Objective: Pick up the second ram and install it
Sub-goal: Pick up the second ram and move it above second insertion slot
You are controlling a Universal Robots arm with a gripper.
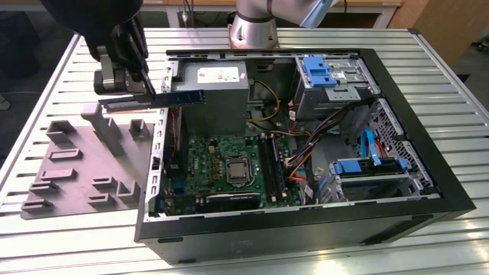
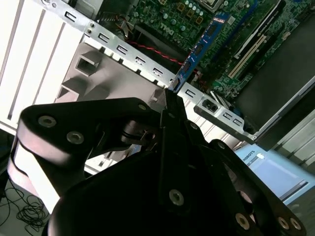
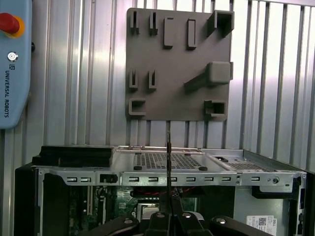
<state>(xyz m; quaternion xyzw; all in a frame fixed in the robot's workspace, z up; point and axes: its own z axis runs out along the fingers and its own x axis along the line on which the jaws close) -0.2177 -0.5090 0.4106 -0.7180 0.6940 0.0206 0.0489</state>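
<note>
The second ram point(image 1: 180, 99) is a narrow blue-and-dark stick held level above the open computer case's wall at the exterior view's left. My gripper point(image 1: 144, 91) is shut on about its middle. In the second wrist view the second ram point(image 2: 202, 46) sticks out past my gripper point(image 2: 168, 98) over the green motherboard point(image 2: 231, 29). The first wrist view shows the second ram point(image 3: 168, 169) edge-on as a thin dark line rising from my gripper point(image 3: 170, 214). The long black memory slots point(image 1: 269, 166) lie on the motherboard point(image 1: 221, 160), lower and towards the exterior view's right.
The grey fixture plate point(image 1: 77, 166) with raised blocks lies beside the case on the slatted table point(image 1: 458, 97). Inside the case point(image 1: 428, 189) are a grey power supply point(image 1: 214, 86), blue-tabbed drive bays point(image 1: 324, 71) and loose cables point(image 1: 306, 166). A pendant with a red button point(image 3: 10, 23) lies on the table.
</note>
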